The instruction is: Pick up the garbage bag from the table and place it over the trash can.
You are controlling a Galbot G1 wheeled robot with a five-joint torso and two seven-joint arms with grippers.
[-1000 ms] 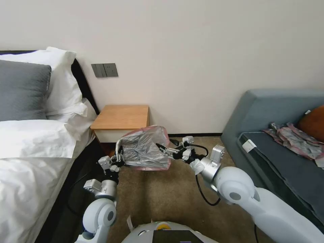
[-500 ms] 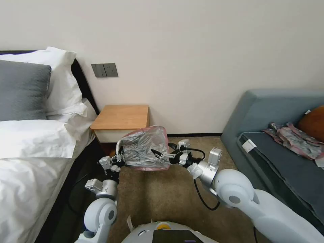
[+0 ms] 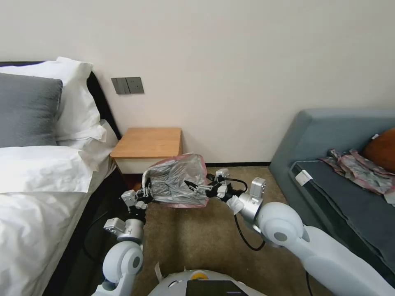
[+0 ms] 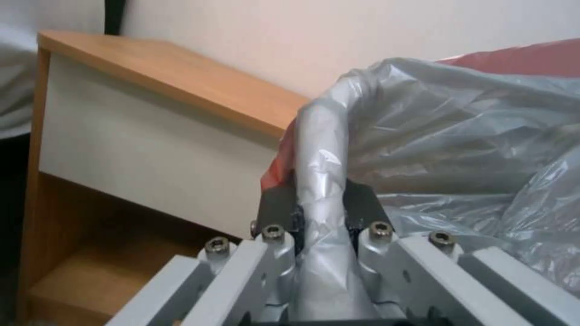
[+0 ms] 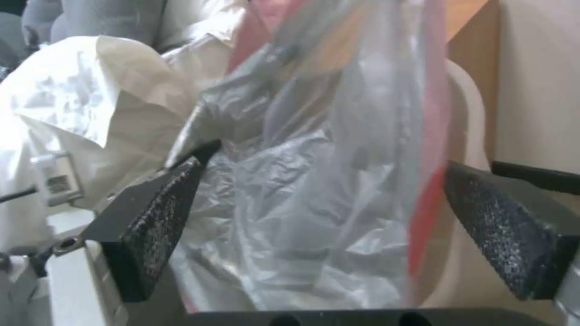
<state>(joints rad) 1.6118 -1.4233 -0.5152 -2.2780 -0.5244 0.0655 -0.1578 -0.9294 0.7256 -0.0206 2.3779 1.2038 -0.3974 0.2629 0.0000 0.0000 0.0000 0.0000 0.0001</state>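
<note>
We have the garbage bag [image 3: 177,181] held up in front of the tabletop [image 3: 148,142], just below its front edge — our left claw [image 3: 145,194] clamped on the film-covered rim of the trash can at its left side, our right claw [image 3: 190,186] spread apart around its right side, with the trash can [image 5: 468,149] behind the film

Bed [image 3: 37,197] left; grey sofa [image 3: 341,172] right; wall switches [image 3: 127,85].

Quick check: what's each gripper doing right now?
Left gripper: jaws shut on the garbage bag.
Right gripper: jaws open, the bag's plastic between them.
</note>
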